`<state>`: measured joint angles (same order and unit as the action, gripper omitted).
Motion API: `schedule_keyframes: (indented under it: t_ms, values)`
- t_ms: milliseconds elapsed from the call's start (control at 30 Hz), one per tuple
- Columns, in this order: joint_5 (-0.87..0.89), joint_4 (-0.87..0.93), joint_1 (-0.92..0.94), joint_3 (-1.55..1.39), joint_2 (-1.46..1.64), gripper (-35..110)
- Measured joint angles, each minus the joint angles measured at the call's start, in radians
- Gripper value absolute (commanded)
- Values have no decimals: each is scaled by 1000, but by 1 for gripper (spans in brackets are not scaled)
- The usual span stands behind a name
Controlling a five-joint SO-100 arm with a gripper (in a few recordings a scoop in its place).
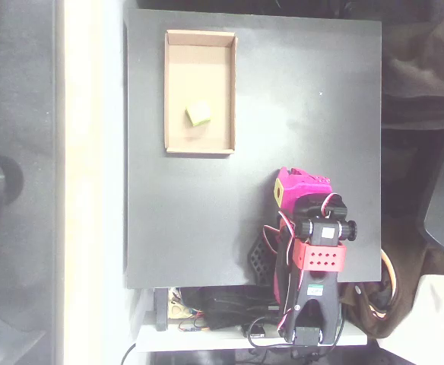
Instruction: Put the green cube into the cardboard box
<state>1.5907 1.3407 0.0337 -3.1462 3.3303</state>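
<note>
So the green cube (198,114) is already sitting inside the cardboard box (169,91), on its pale floor toward the lower end and a bit left of middle, apart from the walls. The arm is folded up well away from the box, low on the black desk (207,220). Can't tell how the fingers (290,185) are standing. Best move, I'd say: just keep parked clear, no bumping the box. Cube's looking small, lime, matte, slightly turned.

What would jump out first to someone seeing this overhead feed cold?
Probably the bright pink arm, folded up at the lower right of the black table, by its near edge. Next, the cardboard box at the table's upper left, with the green cube already lying on its floor, well away from the arm.
</note>
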Motion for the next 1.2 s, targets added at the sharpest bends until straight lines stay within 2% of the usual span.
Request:
schedule_keyframes:
  t_ms: [1200]
  values:
    - [8, 49, 0, 0, 2, 5]
